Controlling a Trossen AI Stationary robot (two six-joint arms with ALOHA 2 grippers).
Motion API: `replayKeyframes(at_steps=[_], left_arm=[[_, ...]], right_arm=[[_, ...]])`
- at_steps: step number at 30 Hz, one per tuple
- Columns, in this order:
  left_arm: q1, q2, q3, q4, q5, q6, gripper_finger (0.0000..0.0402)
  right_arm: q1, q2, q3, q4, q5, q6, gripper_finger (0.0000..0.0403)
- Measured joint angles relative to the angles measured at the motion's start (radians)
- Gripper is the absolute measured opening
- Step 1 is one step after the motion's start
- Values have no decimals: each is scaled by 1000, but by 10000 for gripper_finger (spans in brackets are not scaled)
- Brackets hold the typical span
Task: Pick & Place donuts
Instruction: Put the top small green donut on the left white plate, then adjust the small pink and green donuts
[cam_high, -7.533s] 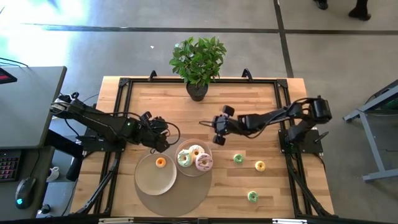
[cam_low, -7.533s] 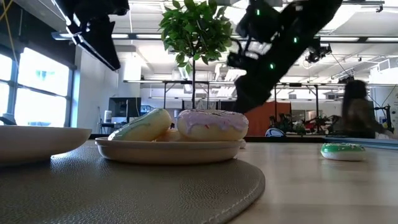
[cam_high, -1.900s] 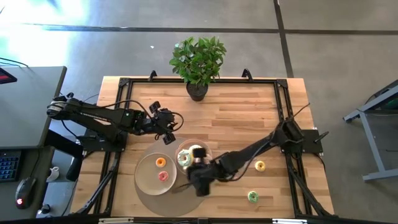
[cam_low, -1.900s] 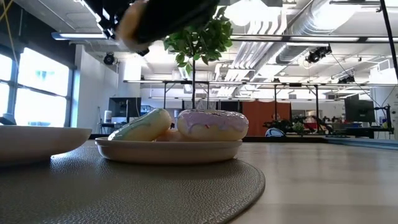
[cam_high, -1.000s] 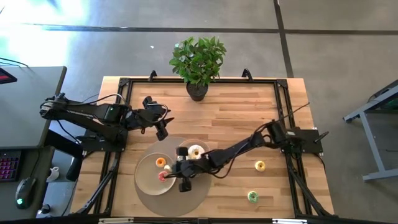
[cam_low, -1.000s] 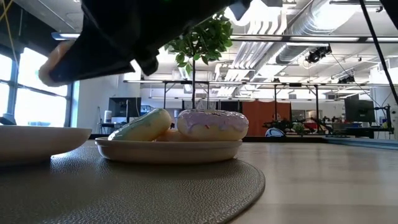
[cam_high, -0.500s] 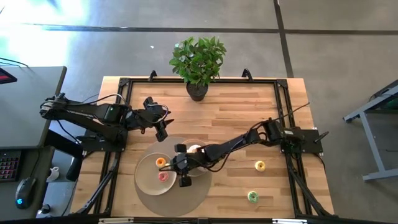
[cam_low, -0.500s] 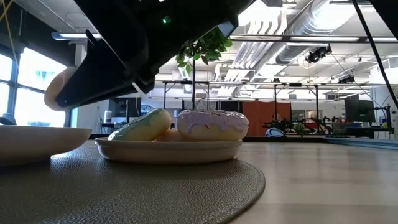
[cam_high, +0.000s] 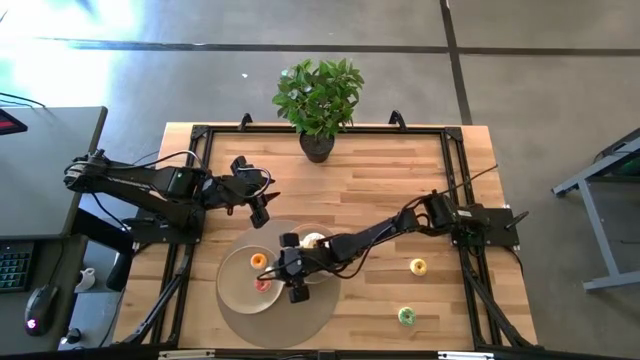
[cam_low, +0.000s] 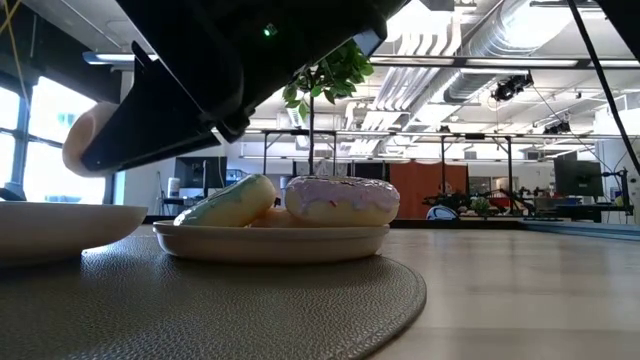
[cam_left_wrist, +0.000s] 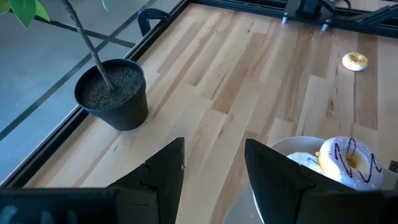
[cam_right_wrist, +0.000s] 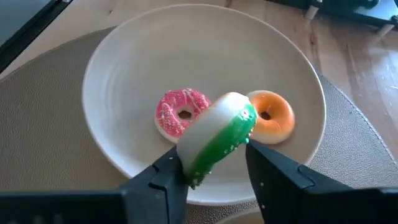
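Donuts number eight in view. Two plates sit on a round mat (cam_high: 300, 315) on the counter (cam_high: 380, 180): the larger plate (cam_right_wrist: 124, 74) holds a pink mini donut (cam_right_wrist: 180, 113) and an orange mini donut (cam_right_wrist: 272, 116); the smaller plate (cam_low: 270, 240) holds a pink-iced donut (cam_low: 340, 200), a cream one (cam_low: 232, 200) and a green-iced one. One white-green donut (cam_right_wrist: 217, 138) stands on edge, tilted, between the right gripper (cam_right_wrist: 214, 165) fingers above the larger plate; whether they clamp it I cannot tell. One yellow and one green mini donut (cam_left_wrist: 355, 60) lie apart. The left gripper (cam_left_wrist: 214, 168) hangs spread and empty near the potted plant (cam_high: 318, 100).

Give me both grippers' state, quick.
Left gripper: open, empty, near the plant pot.
Right gripper: green donut between its fingers, above the plate; grip cannot be told.
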Motion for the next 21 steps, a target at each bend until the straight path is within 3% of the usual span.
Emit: replayKeyframes(at_steps=[4,9,13,17,21], left_arm=[[0,0,0,0,0,0,165],[0,0,0,-3,37,-3,165],[0,0,0,-33,239,-53,165],[-38,1,-1,-79,497,-82,165],[-165,36,-2,-137,570,-145,165]], right_arm=[[-2,0,-1,45,-21,-35,179],[-17,-2,0,107,-121,-27,206],[-18,-2,0,28,4,-39,217],[-20,-2,0,7,38,-40,217],[-19,-2,0,8,37,-40,213]])
